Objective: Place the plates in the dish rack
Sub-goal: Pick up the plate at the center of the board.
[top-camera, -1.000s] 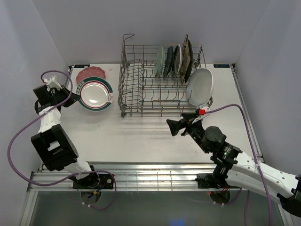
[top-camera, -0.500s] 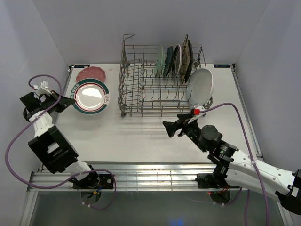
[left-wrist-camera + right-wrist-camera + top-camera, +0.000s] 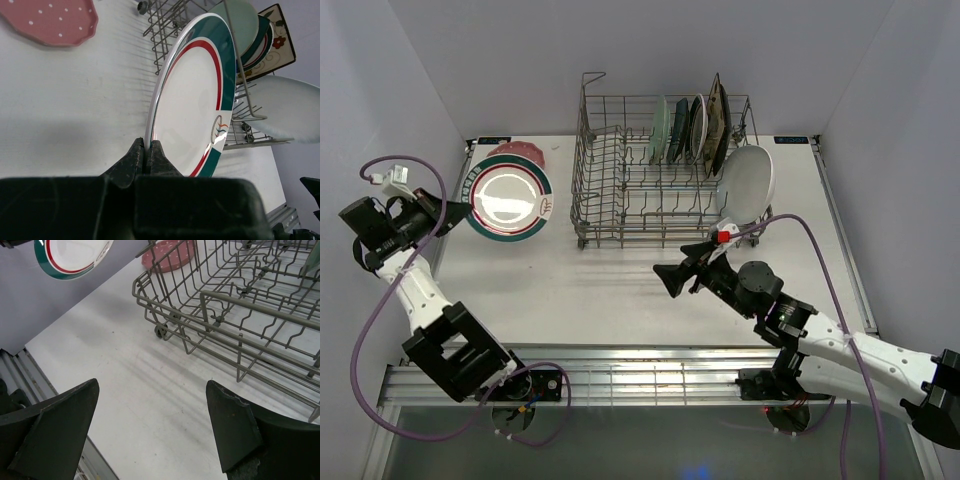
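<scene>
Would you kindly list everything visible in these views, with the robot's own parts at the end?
rack: one, grey wire, far middle of the table
racked plates: at least four, mint, teal, rimmed white and dark floral, upright at the rack's far right
oval plate: one, white, leaning on the rack's right side, inside it
pink plate: one, pink with white dots, flat at the table's far left
rimmed plate: one, white with teal and red rim, held by its edge left of the rack
table: one, white
cables: two, purple, one along each arm
left fingers: black, shut on the rimmed plate
right fingers: black, open, empty, in front of the rack
</scene>
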Action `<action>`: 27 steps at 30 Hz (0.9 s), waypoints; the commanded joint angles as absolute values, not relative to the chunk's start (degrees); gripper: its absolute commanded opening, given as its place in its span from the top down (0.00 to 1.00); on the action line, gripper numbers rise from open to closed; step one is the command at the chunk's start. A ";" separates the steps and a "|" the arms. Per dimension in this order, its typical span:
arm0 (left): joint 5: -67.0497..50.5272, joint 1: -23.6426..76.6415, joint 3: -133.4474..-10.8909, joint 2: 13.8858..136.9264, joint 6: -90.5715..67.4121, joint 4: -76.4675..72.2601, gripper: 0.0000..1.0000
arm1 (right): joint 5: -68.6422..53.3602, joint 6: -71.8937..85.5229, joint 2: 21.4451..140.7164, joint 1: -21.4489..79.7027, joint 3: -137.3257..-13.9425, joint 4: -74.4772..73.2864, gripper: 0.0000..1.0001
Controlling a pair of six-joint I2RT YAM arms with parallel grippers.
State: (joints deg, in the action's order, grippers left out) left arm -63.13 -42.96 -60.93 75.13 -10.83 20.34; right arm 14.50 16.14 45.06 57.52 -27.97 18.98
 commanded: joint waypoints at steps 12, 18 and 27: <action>-75.85 -43.16 -61.43 66.80 -10.02 21.36 1.00 | 2.73 19.34 59.48 57.92 -40.95 26.71 0.06; -75.32 -40.87 -61.00 64.69 -10.02 21.27 1.00 | 0.44 21.00 68.80 57.92 -49.29 27.86 0.05; -78.39 -39.29 -60.03 64.42 -9.49 21.18 1.00 | -2.55 24.34 81.28 57.92 -61.43 27.69 0.02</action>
